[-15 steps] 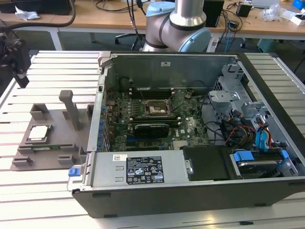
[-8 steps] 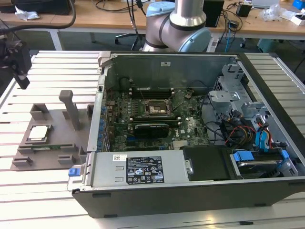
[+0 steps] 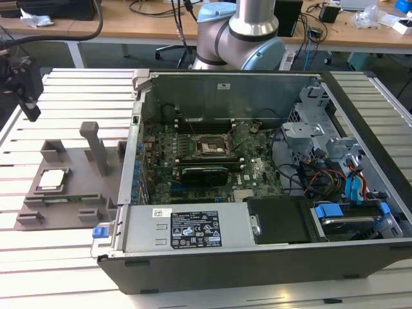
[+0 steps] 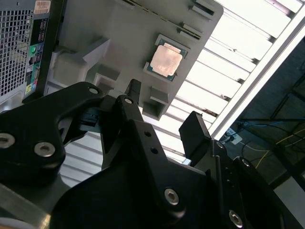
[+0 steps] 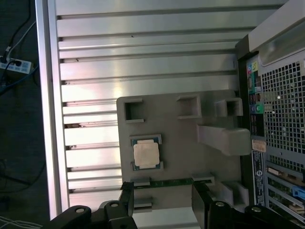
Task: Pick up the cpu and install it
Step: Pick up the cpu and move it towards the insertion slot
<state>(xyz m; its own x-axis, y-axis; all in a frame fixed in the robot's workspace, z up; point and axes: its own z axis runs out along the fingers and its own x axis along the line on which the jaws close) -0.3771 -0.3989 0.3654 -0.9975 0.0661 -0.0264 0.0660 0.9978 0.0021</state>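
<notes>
Jaws: the black two-finger gripper (image 5: pixel 162 191) is part open, with nothing between its fingers (image 4: pixel 135 93).
Gripper position: it hangs over the table at the exterior view's left. It looks well clear of the tray, though that view cuts it off at the frame edge, so its height is uncertain.
Task's thing: the small flat square cpu with a silver-grey metal top (image 5: pixel 146 155) lies flat in its shallow seat, untouched and apart from the gripper.
Holder: a grey moulded plastic fixture tray (image 5: pixel 181 138) with raised blocks and a tall post.
Surface: a ribbed aluminium table (image 3: pixel 71 96), with the tray just beside the case.
Destination: a black rectangular socket (image 3: pixel 209 147) on the green board inside the open grey metal computer case (image 3: pixel 193 232).
Step in hand: approach for the pick, judging by the free chip.
Grasp calls for: fingers squared to the cpu's thin edges, straddling it and clear of the seat's ridges.
</notes>
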